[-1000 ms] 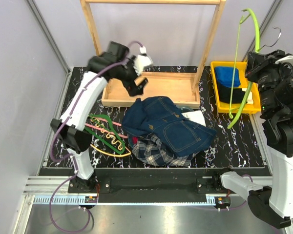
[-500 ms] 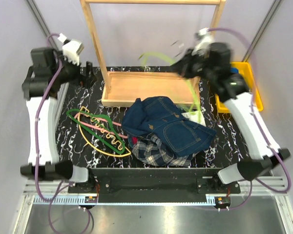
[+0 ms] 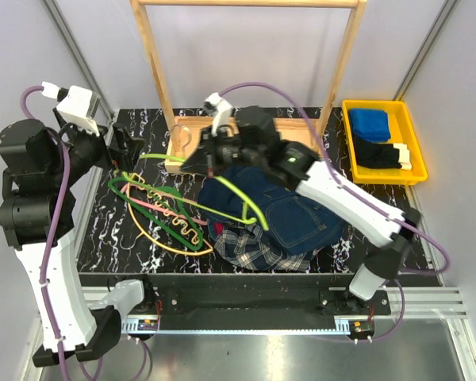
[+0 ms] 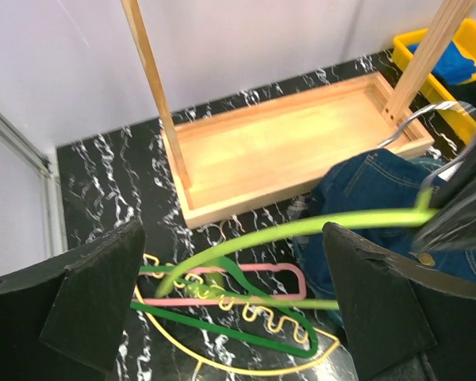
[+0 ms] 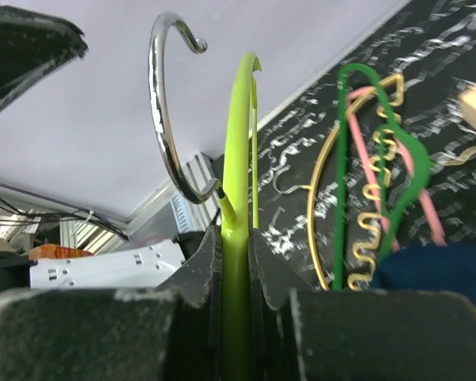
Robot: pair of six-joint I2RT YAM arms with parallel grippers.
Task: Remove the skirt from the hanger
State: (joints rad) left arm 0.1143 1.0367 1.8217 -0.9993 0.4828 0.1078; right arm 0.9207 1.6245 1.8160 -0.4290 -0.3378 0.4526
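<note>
The plaid skirt (image 3: pixel 258 248) lies crumpled at the table's front middle, mostly under a denim garment (image 3: pixel 282 202). The dark green hanger (image 3: pixel 160 208) lies flat on the table to the skirt's left, apart from it; it also shows in the left wrist view (image 4: pixel 222 319) and the right wrist view (image 5: pixel 341 159). My right gripper (image 3: pixel 209 155) (image 5: pixel 236 262) is shut on a lime-green hanger (image 3: pixel 246 202) (image 5: pixel 239 143) and holds it above the denim. My left gripper (image 3: pixel 123 151) (image 4: pixel 234 309) is open and empty, above the hangers on the table.
A pink hanger (image 3: pixel 155 205) and a pale yellow hanger (image 3: pixel 178 248) lie tangled with the dark green one. A wooden rack with a tray base (image 3: pixel 258 147) stands at the back. A yellow bin (image 3: pixel 351 143) with folded cloths stands at the back right. A bit of red garment (image 3: pixel 216 230) shows beside the skirt.
My right arm has swung from the right side to the table's middle left, carrying the lime-green hanger. My left arm has drawn back to the far left.
</note>
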